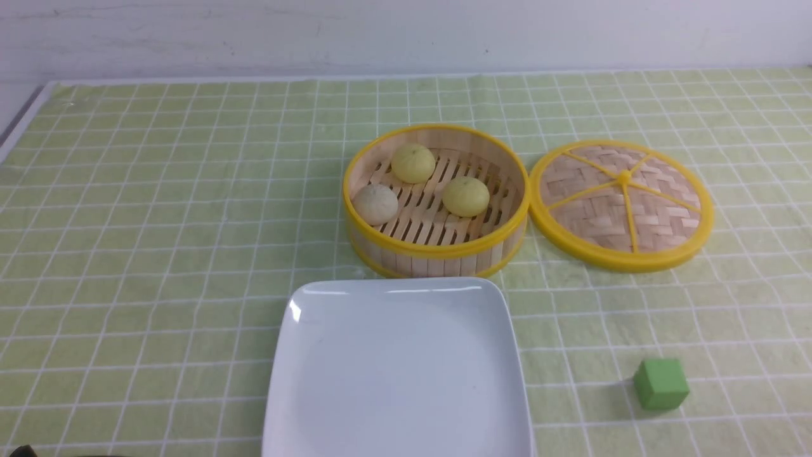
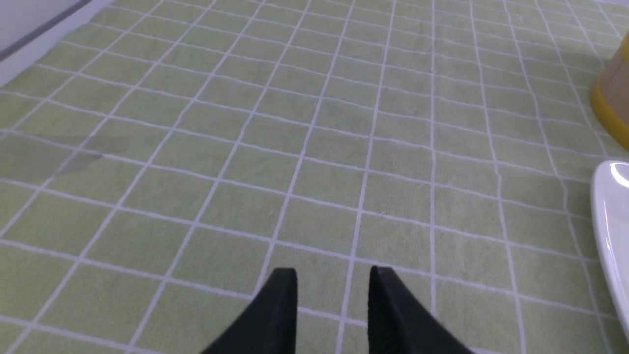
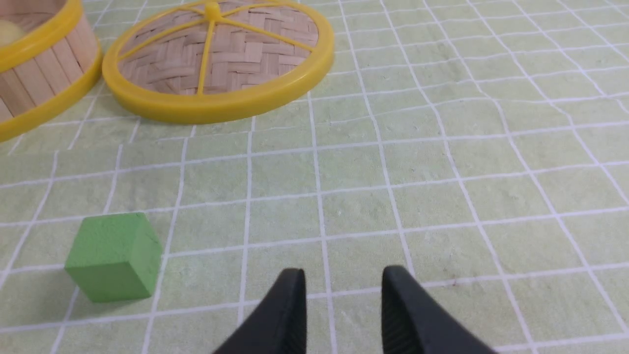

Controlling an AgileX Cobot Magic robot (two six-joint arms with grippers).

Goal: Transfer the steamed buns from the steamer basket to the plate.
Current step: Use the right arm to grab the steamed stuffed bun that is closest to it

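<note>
Step in hand: first pick, not yet begun. Buns (image 1: 413, 163), three (two yellow, one grey-white), all lying in basket (image 1: 438, 249), one. Plate (image 1: 393, 381), one, nothing on it, set just before basket. Left hand (image 2: 334, 275) and right hand (image 3: 344, 275): fingers parted, nothing held, over tabletop (image 2: 196, 147). Next, as judged: one hand to be lowered inside the rim onto a bun. Lid (image 1: 622, 203), one; cube (image 1: 661, 383), one.

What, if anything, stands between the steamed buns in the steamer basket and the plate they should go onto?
Only the steamer basket itself: the steamed buns must be lifted over its near wall. The woven lid lies off beside the basket, and the green cube sits to the right of the plate.
</note>
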